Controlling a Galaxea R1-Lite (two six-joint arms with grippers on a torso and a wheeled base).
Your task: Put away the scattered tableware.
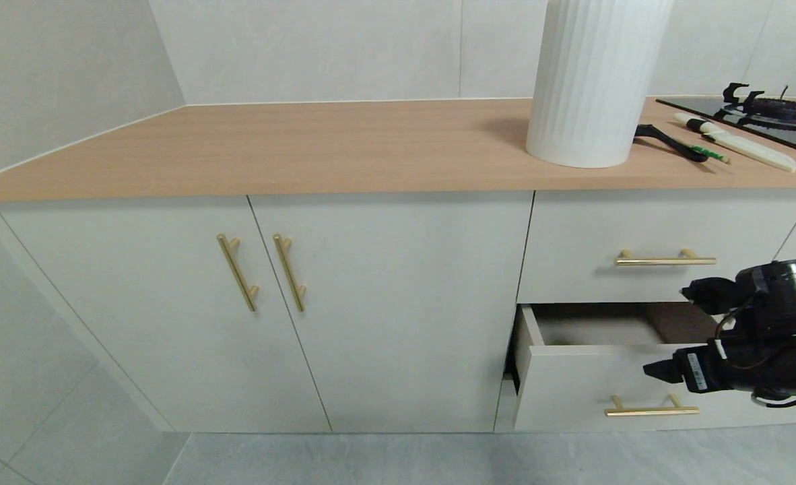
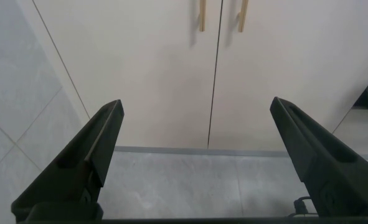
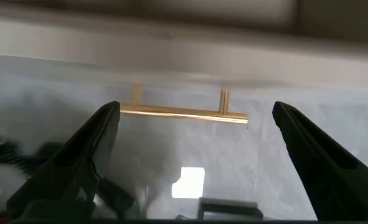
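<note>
Brass drawer handle (image 3: 182,112) faces the spread, empty right jaws; tableware (image 1: 748,147) lies above on the countertop (image 1: 304,148); left jaws spread too.

Bright, even light; soft shadows; blur across the right wrist view.

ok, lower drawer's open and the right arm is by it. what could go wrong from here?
1. The drawer looks only partly out; long pieces like the white knife may catch on its front or on the drawer above.
2. The knife lies between the ribbed container and the stove; the right gripper, open, could bump either when reaching.
</note>
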